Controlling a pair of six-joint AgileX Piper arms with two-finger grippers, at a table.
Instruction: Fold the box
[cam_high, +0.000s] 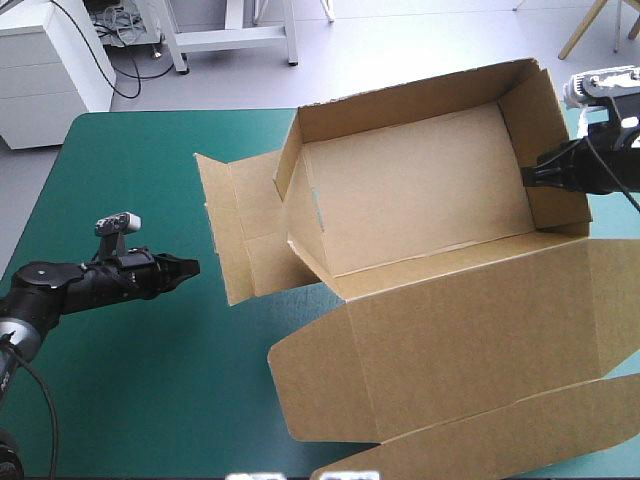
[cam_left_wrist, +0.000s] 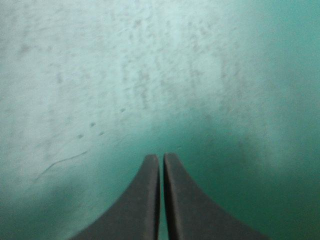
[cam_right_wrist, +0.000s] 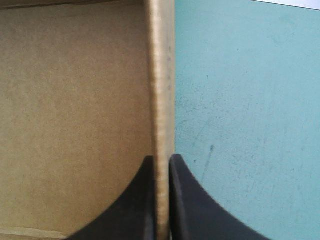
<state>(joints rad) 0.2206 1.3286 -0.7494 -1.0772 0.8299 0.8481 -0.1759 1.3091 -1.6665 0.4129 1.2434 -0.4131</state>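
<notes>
The right gripper (cam_right_wrist: 161, 159) is pinched all but closed on the box's right wall (cam_right_wrist: 161, 75). This wall stands upright and edge-on between the black fingers (cam_right_wrist: 187, 205), with one finger on the brown inner face and the other on the outer side, over the teal-green cover (cam_right_wrist: 240, 100). From above, that gripper (cam_high: 528, 172) reaches in from the table's right edge and meets the wall about halfway along its top rim. The box (cam_high: 410, 200) sits on the right half of the table toward the far edge as an open tray with its far and right walls raised. Its left end is not squared up, and a side flap (cam_high: 240, 235) splays out flat toward the table's middle. The lid (cam_high: 470, 330) lies flat toward the near edge and runs out past the right side of the high view. The left gripper (cam_high: 190, 267) has its fingers pressed together (cam_left_wrist: 161, 156) with nothing between them. It points toward the splayed flap, near it but not touching, and has only bare cover (cam_left_wrist: 225, 75) ahead of it. The left half of the cover (cam_high: 150, 380) and its near-left corner lie open.
</notes>
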